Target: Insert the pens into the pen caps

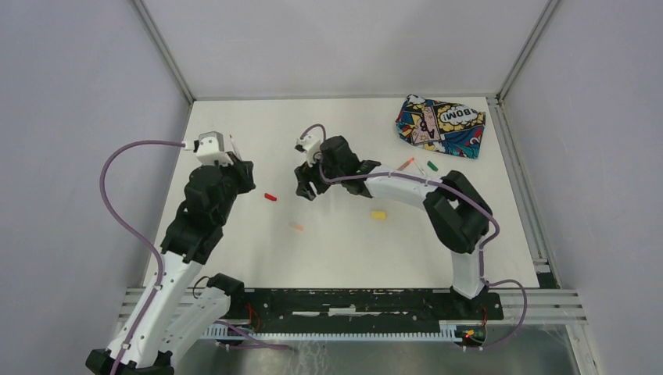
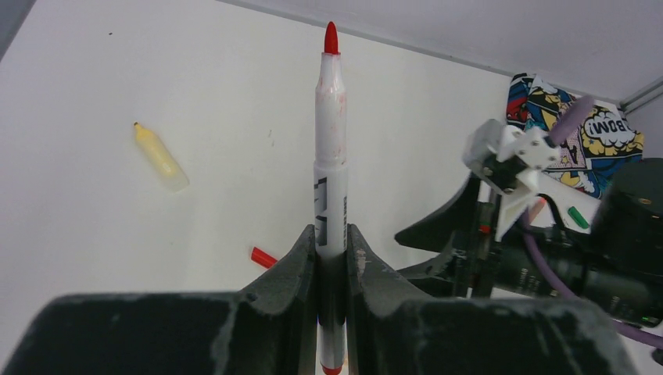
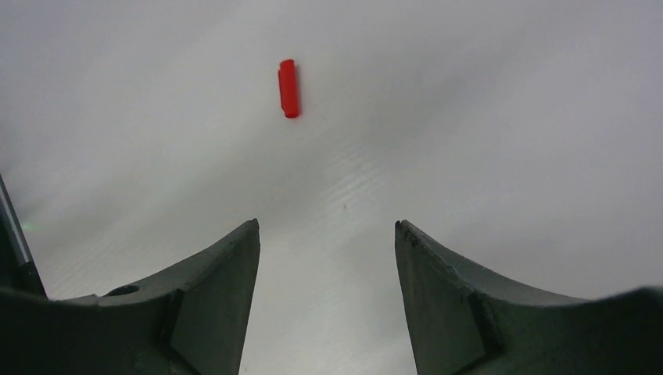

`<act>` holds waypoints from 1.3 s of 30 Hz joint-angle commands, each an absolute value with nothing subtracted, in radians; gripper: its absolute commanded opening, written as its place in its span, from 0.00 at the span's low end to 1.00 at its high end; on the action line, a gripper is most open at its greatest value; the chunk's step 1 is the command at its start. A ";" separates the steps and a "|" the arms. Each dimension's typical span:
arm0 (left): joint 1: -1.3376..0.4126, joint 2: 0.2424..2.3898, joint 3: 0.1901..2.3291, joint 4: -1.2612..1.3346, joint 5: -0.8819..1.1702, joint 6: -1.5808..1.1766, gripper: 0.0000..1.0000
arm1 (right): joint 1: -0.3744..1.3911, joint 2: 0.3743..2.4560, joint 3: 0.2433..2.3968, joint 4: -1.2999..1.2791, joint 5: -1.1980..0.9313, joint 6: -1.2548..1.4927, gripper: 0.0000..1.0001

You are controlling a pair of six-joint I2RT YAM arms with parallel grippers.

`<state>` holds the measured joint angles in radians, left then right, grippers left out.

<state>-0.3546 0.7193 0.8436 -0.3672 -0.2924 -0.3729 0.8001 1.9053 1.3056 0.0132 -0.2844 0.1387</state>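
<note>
My left gripper [image 2: 332, 230] is shut on the red pen [image 2: 331, 141], a whitish barrel with its red tip bare and pointing away from the wrist. In the top view this gripper [image 1: 242, 176] is just left of the red cap [image 1: 270, 197], which lies on the table. My right gripper [image 3: 327, 225] is open and empty, and the red cap [image 3: 288, 88] lies ahead of its fingers. In the top view it [image 1: 305, 186] hovers right of that cap. The yellow pen [image 2: 160, 156] lies flat. A yellow cap [image 1: 378, 214], an orange pen [image 1: 406, 164] and a green cap [image 1: 432, 166] lie by the right arm.
The comic-print pouch [image 1: 440, 125] lies at the back right of the white table [image 1: 258, 258]. A pale orange cap lies in front of the red cap. The right arm's wrist camera [image 2: 512, 156] and forearm show close on the right of the left wrist view.
</note>
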 commanded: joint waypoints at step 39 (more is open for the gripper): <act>-0.351 0.508 0.813 -0.432 -0.259 -0.294 0.02 | 0.999 2.484 1.934 -0.069 -0.131 -0.078 0.35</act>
<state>-0.3546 0.5171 0.8162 -0.4408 -0.2356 -0.3199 0.9848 2.4565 1.8942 -0.0372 -0.1822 -0.0311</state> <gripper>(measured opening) 0.207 0.385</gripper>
